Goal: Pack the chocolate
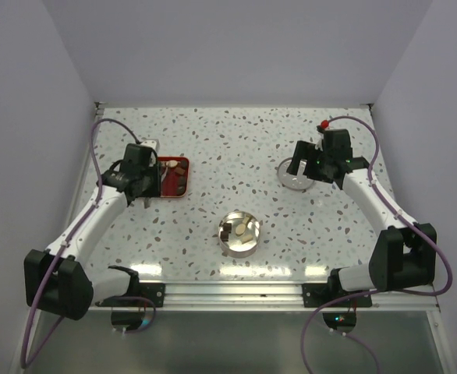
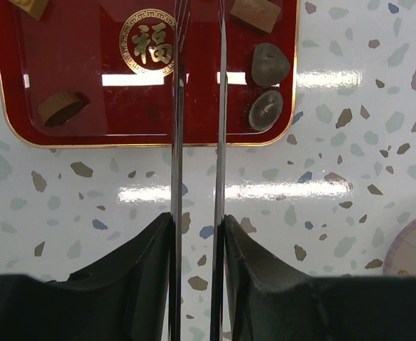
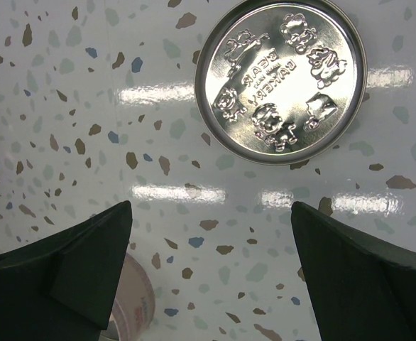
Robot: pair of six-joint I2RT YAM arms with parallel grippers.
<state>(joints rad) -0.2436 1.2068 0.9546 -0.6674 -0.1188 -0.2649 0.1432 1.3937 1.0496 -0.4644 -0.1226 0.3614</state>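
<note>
A red tray (image 1: 168, 165) at the left holds several chocolate pieces (image 1: 180, 178). In the left wrist view the tray (image 2: 87, 64) carries tan pieces (image 2: 254, 13) and two dark pieces (image 2: 270, 64). My left gripper (image 2: 197, 227) is shut on long metal tweezers (image 2: 177, 142). Their blades reach over the tray with a gap between them and nothing held; the tips are out of view. An open round tin (image 1: 240, 248) at centre front holds a few pieces (image 1: 245, 228). My right gripper (image 3: 209, 209) is open and empty, hovering just short of the tin's embossed lid (image 3: 280, 78).
The lid (image 1: 291, 181) lies flat at the right of the speckled table. A pale round object (image 3: 133, 305) shows partly behind my right gripper's left finger. Walls close the table on three sides. The arm bases sit at the near edge.
</note>
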